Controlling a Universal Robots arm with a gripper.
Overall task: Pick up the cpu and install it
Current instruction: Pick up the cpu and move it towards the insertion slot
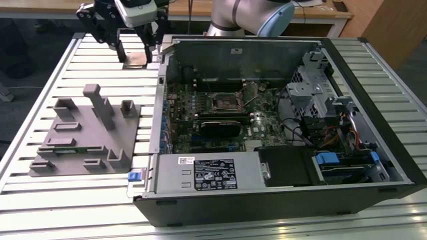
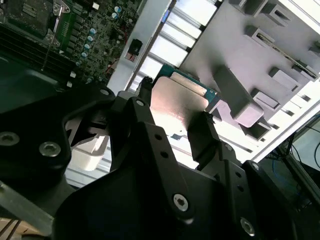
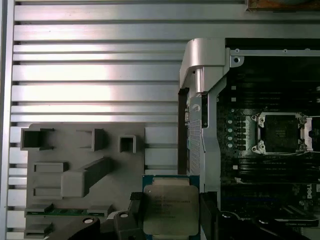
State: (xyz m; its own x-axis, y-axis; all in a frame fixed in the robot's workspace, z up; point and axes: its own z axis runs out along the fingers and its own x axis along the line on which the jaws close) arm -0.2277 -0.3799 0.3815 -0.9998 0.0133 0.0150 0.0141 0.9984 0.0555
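Silvery cpu [image 3: 170,210] is clamped by its edges btw gripper [image 1: 135,54] fingers, over table [image 3: 100,75], near tray [image 3: 75,165] & case [image 1: 280,200]. Probably light, stiff, delicate underneath; edge hold suits, gentle squeeze.

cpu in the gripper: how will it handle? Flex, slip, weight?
Probably stiff: the cpu is a flat, metal-topped square. Likely light, being thin and small. Its smooth lid and thin edges, pinched by the gripper, could slip or twist.
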